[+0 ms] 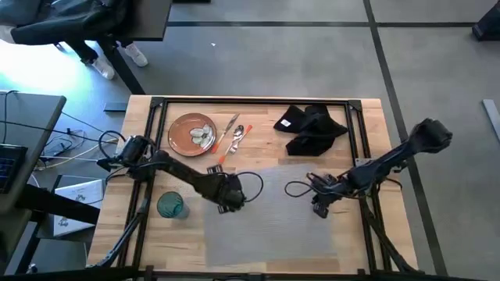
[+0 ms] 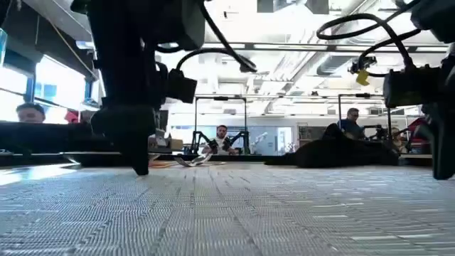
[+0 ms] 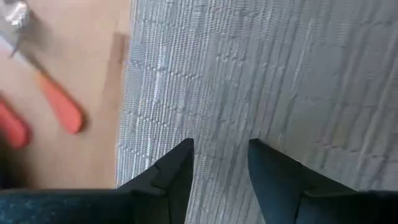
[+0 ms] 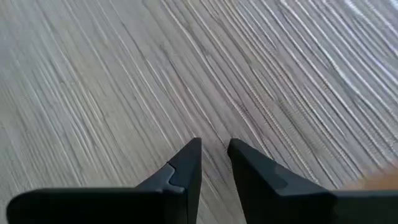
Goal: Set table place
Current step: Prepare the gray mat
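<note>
Fingers on both grippers, left (image 3: 219,163) and right (image 4: 214,158), stand narrowly parted, empty, over the grey placemat (image 1: 273,226) in the counter's middle. Its woven sheet looks light, floppy; pinching an edge seems best.

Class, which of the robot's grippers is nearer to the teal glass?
Left. The left gripper hovers over the placemat's edge just beside the teal glass; the right gripper is across the mat, farther away.
</note>
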You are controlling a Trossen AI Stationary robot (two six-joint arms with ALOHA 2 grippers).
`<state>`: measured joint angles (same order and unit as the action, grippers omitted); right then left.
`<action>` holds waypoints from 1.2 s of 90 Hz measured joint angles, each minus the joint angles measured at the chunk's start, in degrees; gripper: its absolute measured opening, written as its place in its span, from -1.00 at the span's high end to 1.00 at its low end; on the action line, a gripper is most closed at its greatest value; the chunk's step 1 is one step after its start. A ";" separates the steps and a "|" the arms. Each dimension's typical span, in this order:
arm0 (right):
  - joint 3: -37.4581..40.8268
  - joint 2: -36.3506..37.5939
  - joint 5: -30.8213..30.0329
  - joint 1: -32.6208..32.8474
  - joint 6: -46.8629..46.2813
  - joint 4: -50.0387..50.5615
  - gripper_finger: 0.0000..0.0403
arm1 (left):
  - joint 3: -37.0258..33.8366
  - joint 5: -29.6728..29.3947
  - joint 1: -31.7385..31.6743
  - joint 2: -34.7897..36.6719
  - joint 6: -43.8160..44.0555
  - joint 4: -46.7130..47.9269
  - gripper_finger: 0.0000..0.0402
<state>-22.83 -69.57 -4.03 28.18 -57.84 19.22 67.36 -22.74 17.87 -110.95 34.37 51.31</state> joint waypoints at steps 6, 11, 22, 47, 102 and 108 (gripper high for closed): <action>0.20 1.73 0.24 0.11 -0.19 0.67 0.64 | -0.33 -1.23 0.02 0.72 -0.79 1.99 0.34; 0.24 3.24 0.58 0.04 0.28 0.61 0.64 | -0.28 -0.64 0.04 1.50 -1.65 2.71 0.34; 0.22 6.55 -0.05 -0.37 3.47 -1.16 0.64 | 2.16 -1.72 0.94 4.82 -1.05 2.53 0.34; 0.28 2.79 -10.90 -0.43 16.68 -15.58 0.64 | 1.58 4.02 8.63 11.52 6.09 -2.81 0.34; 0.12 -3.82 -4.44 3.41 8.93 -7.10 0.64 | -6.67 4.52 10.89 8.37 7.09 -16.88 0.34; 0.16 -2.86 -5.23 3.74 8.89 -6.56 0.64 | -6.69 4.50 10.29 8.37 6.12 -17.78 0.34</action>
<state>-22.67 -72.43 -9.26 31.92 -48.96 12.65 60.66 -18.24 28.16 -102.59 40.49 33.53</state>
